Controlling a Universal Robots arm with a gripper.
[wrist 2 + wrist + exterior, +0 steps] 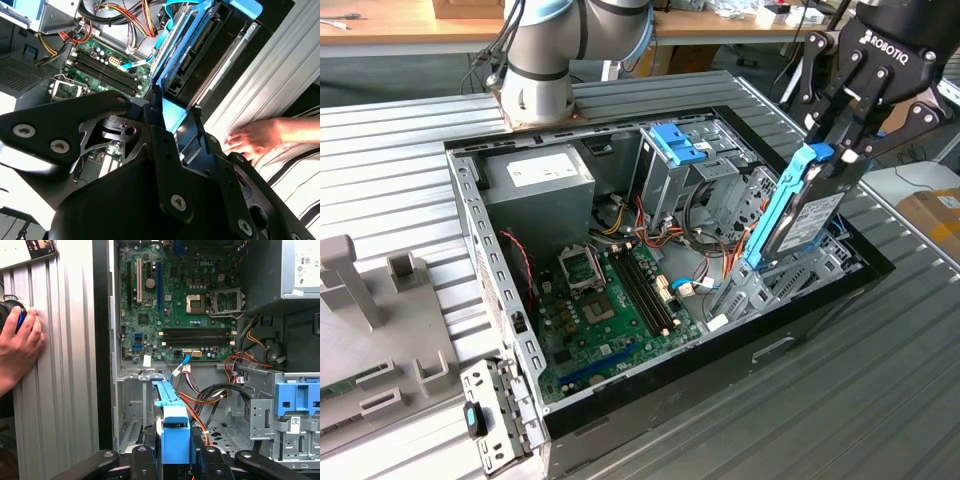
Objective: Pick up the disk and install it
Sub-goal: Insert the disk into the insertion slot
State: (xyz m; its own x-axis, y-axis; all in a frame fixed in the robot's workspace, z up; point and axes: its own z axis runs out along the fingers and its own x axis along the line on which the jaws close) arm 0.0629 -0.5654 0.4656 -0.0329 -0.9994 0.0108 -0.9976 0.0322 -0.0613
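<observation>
Currently jaws clamp the disk (pixel 810 218) edgewise; at the open case (pixel 478 230).

The gripper (pixel 844 150) pinches the top end of the disk (pixel 812 222). The disk stands on its edge and leans. Its low end dips into the open case (pixel 720 395), at the case's end on the exterior view's right. A green board (pixel 610 310) lies flat on the case's floor. A grey box (pixel 542 182) sits in a far corner of the case.
</observation>
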